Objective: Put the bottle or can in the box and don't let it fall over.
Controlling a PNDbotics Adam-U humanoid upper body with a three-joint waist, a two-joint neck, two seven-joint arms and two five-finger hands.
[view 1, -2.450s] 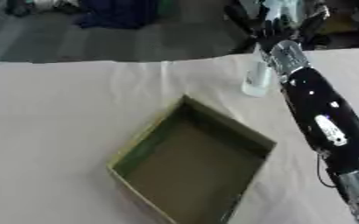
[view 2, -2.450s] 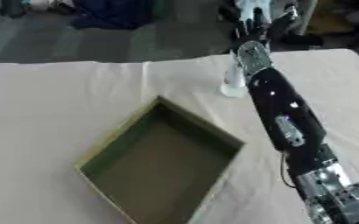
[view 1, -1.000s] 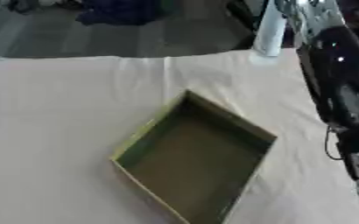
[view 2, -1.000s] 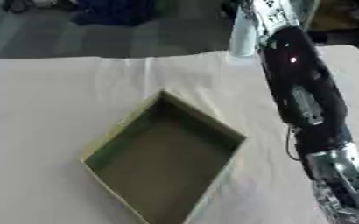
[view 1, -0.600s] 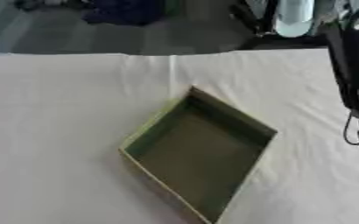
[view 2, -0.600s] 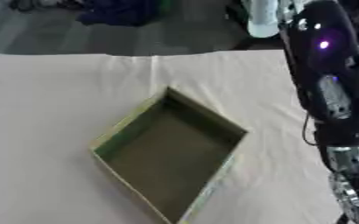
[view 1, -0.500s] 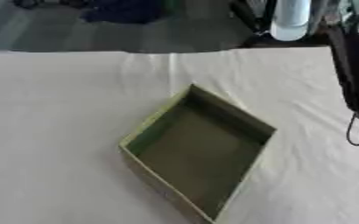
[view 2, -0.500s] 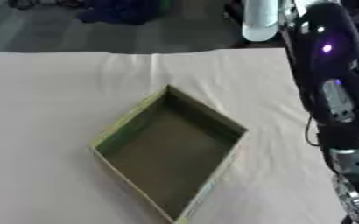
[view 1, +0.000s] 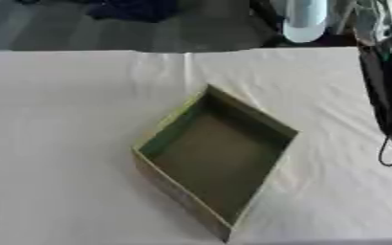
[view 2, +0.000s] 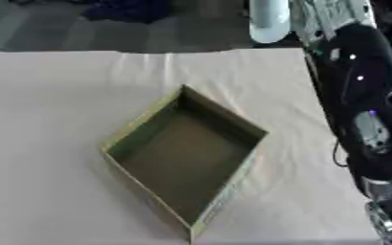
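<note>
One box (view 1: 216, 158) lies near the middle of the table (view 1: 57, 119), turned diamond-wise so that one corner points at the near edge and the opposite corner at the far edge. It is open-topped, olive green with a paler rim, and nothing lies inside it.

The right arm (view 2: 363, 110) runs along the table's right edge, from the near right corner up to the far edge. The right hand (view 2: 329, 14) shows at the top of the view, just beside the bottle (view 1: 304, 19); whether its fingers are round the bottle cannot be told. The bottle is pale, upright, and held in the air above the table's far edge, well apart from the box. The left hand is not in view.

Judged progress: the bottle is lifted off the table but not yet over the box. Remaining steps: carry it toward the box, lower it upright onto the box floor, and release it without tipping it.
</note>
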